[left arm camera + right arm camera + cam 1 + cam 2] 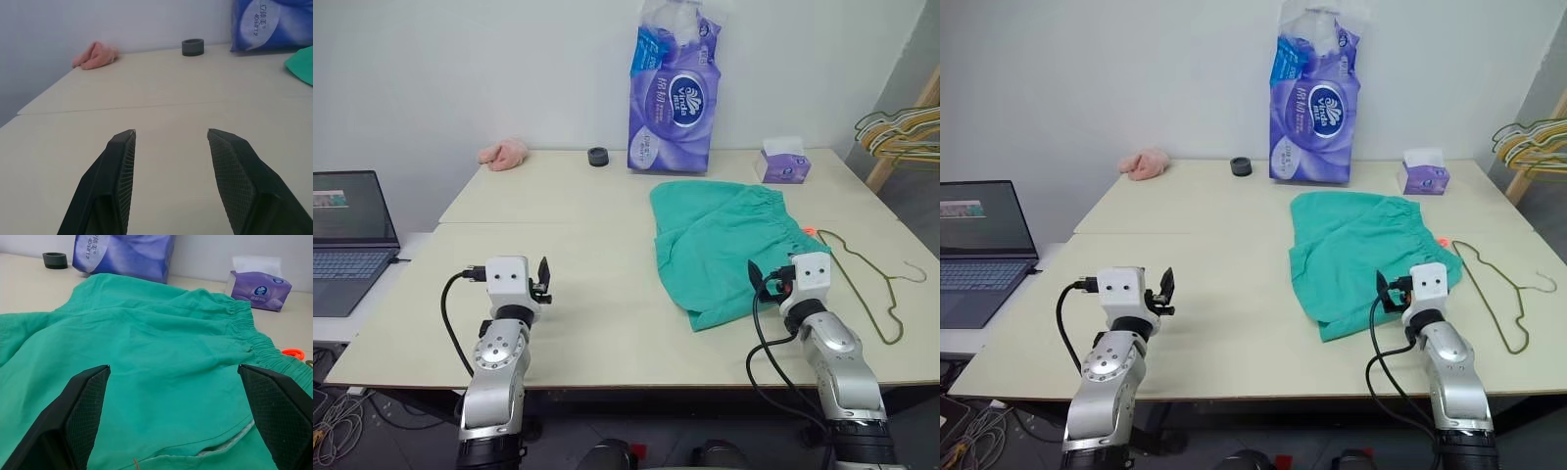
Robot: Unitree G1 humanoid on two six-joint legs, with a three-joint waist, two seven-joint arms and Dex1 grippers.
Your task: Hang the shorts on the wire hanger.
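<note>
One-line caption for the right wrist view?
Open right gripper poised over the flat teal shorts, tissue box behind.

Head stereo pair: high, facing forward and down over the table (587, 264). Wrist cameras: low, level, close to the tabletop; right over the shorts (161, 357). All share the purple tissue pack (674, 93)

Silver arms, white wrist blocks, black cables – textured black fingers (120, 181)
</note>
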